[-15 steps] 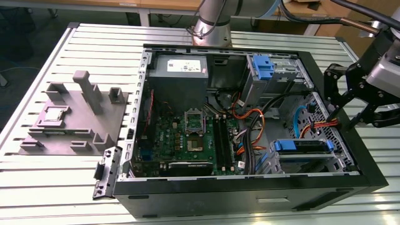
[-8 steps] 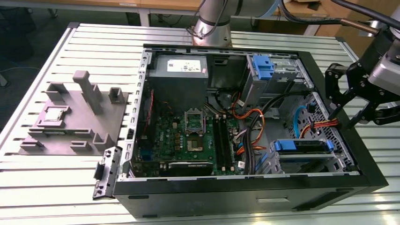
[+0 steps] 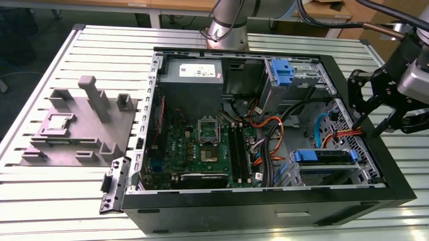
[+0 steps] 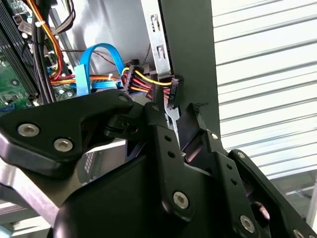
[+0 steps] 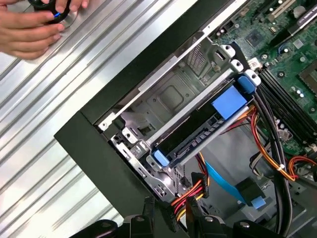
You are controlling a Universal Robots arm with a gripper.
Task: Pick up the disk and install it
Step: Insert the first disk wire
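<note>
fixture [image 3: 80, 125] of grey plastic sits on the slatted table [image 3: 40, 201] at the exterior view's left, well apart from your work. next comes the open computer case [image 3: 268, 211], with the grey power supply [image 3: 193, 75] at its far wall. it carries a white sticker, but the print is too small to read. further right, a blue carrier [image 3: 282, 73] stands in the upper bay, and i see no labelled drive in it. what i take for the disk [image 3: 324, 156] lies in the lower bay near the case's front corner. in the first wrist view [image 5: 228, 101] it shows edge-on, so no label can be seen or read. its long axis runs across the exterior view, roughly along the case's front wall. your gripper [image 3: 370, 128] hangs at the case's right wall. the disk is therefore near it, inward toward the exterior view's left and a little lower. in the second wrist view the gripper [image 4: 181, 116] has its jaws apart and holds nothing. the wall's inner metal lip and a bundle of red, yellow and black cables [image 4: 148, 82] lie just past them. in the first wrist view, a person's hand [image 5: 29, 29] rests on the table outside the case, well apart from the bay.
</note>
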